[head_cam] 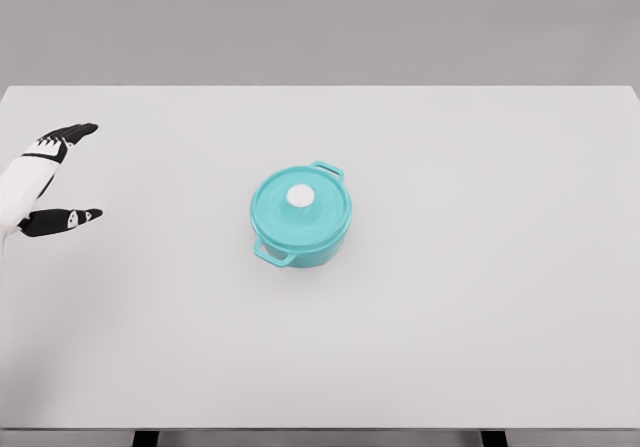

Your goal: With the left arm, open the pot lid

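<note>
Left robot hand (45,182) open, well apart from pot (300,217).

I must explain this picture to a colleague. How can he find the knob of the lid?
On the white table, near the middle, stands a turquoise pot. Its lid is on, and the knob sits at the lid's centre: the only white round part on the turquoise.

Only the left hand (45,179) shows, entering at the picture's left edge, well to the left of the pot (300,215) and level with it or a little farther back. Its white palm and wrist sit against the edge — the arm behind them is cut off. The black fingers (70,133) point toward the pot, held together and stretched out, while the black thumb (65,220) lies apart below them. The hand is spread and holds nothing — clear of the pot.
</note>
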`<action>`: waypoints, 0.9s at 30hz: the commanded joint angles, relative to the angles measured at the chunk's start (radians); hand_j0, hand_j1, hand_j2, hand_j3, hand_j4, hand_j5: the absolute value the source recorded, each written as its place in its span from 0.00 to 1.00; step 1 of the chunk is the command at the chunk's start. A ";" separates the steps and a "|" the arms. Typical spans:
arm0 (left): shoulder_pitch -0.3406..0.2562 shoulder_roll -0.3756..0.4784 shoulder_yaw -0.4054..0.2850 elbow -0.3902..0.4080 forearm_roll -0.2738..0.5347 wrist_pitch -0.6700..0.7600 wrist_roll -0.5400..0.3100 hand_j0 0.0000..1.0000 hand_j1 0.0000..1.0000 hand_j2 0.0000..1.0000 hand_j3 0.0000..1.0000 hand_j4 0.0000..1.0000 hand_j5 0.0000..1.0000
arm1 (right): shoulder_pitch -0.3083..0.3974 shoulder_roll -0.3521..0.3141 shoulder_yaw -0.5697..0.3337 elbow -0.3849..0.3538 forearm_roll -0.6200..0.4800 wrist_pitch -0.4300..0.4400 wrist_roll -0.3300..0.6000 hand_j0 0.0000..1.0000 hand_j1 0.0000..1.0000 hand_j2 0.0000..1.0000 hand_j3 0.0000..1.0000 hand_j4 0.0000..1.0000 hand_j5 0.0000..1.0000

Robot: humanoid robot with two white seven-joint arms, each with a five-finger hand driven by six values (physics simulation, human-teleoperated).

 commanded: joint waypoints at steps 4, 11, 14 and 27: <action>-0.002 0.001 0.001 0.002 0.007 0.000 0.001 1.00 1.00 1.00 1.00 1.00 1.00 | 0.000 0.000 0.000 0.000 0.000 0.000 0.000 1.00 1.00 1.00 1.00 1.00 1.00; -0.037 -0.002 -0.056 -0.003 0.008 0.000 -0.001 1.00 1.00 1.00 1.00 1.00 1.00 | 0.000 0.000 0.000 0.000 0.000 0.000 0.000 1.00 1.00 1.00 1.00 1.00 1.00; -0.115 0.007 -0.139 -0.010 0.014 0.000 -0.114 0.96 0.96 0.96 0.96 0.96 0.96 | 0.000 0.000 0.000 0.000 0.000 0.000 0.000 1.00 1.00 1.00 1.00 1.00 1.00; -0.298 -0.046 -0.429 -0.113 0.023 0.000 -0.159 0.85 0.85 0.85 0.85 0.85 0.85 | 0.000 0.000 0.000 0.000 0.000 0.000 0.000 1.00 1.00 1.00 1.00 1.00 1.00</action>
